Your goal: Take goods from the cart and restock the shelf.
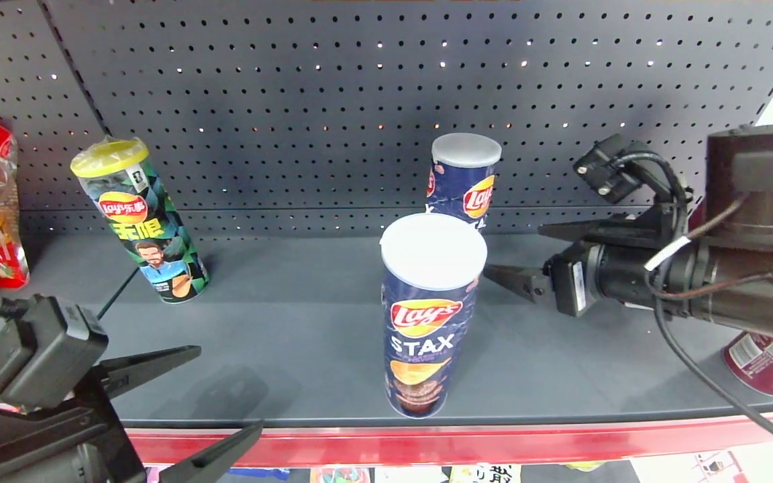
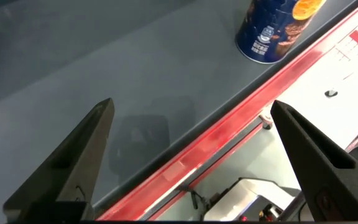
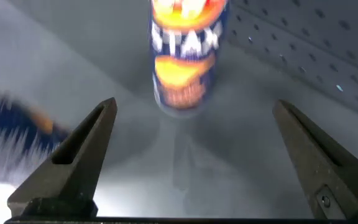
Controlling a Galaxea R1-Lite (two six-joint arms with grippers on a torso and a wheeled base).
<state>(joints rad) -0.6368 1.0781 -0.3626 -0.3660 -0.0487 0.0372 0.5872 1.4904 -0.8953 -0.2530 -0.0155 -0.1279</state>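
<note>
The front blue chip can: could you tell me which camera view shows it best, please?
The head view: the front blue chip can stands whole, lid to base. The left wrist view catches its base; the right wrist view a blue blur, possibly its side.

Soft, even light covers the shelf (image 1: 292, 335), shadows faint. Bright pinpricks shine through the far pegboard (image 1: 359, 100).

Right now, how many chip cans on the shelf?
5: green can at left, blue can front centre, second blue can behind it, red can partly hidden at right, another almost wholly hidden behind the right arm.
</note>
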